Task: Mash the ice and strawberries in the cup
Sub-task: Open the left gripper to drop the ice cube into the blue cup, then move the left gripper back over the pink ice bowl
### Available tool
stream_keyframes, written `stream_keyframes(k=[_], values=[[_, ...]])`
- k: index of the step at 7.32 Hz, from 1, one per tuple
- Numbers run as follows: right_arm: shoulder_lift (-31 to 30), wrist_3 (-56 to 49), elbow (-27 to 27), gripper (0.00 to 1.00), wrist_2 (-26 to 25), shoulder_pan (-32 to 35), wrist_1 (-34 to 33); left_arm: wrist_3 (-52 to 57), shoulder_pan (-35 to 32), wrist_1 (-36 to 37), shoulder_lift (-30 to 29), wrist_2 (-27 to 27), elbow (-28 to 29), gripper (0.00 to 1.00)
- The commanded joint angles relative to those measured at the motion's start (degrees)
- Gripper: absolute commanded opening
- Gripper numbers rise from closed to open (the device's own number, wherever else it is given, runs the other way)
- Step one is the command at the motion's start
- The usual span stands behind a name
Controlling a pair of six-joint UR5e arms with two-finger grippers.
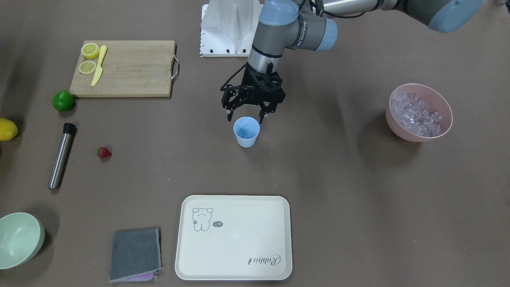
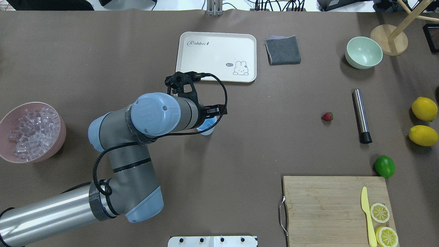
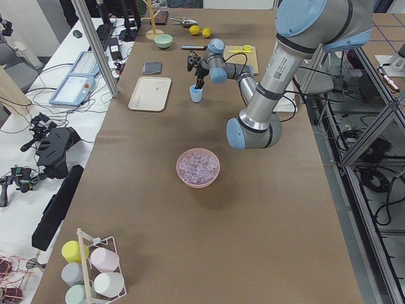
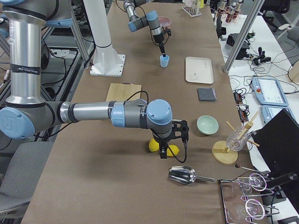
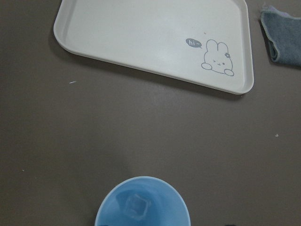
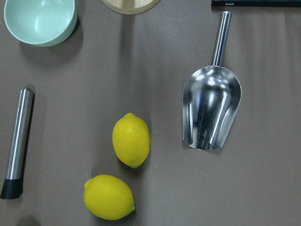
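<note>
The light-blue cup stands upright mid-table. In the left wrist view one clear ice cube lies at the bottom of the cup. My left gripper hangs just above the cup's rim, open, with nothing between its fingers. More ice fills the pink bowl. The strawberry lies alone on the table, beside a steel muddler. My right gripper shows only in the exterior right view, hovering over two lemons; it is open.
A cream tray and a grey cloth lie beyond the cup. A cutting board holds lemon halves and a yellow knife. A lime, a pale green bowl and a steel scoop are on the right arm's side.
</note>
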Motion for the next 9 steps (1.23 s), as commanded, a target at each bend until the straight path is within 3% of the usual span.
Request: stream_keyframes(k=[1,2,4,7,9], values=[[0.6,0.0,0.0,1.00,0.1,0.0,0.0,0.4,-6.0,7.7,0.4,-5.7,-5.3,0.97],[0.9,0.0,0.3,1.00,-0.1,0.0,0.0,1.6,-8.9,13.4,1.5,-7.2,-9.1,0.97],[1.4,-0.2,0.2,1.00,-0.3,-0.1,0.1,5.5,-15.1,15.2,8.2,-10.3,-14.1,0.97],[1.6,-0.1,0.5,1.00,0.1,-0.3,0.1,7.6,-20.4,15.3,16.5,-11.2,-14.7,0.97],[2.8,0.0,0.5,1.00,0.3,-0.3,-0.2,13.4,-24.0,19.3,18.0,-11.4,-18.7,0.97]])
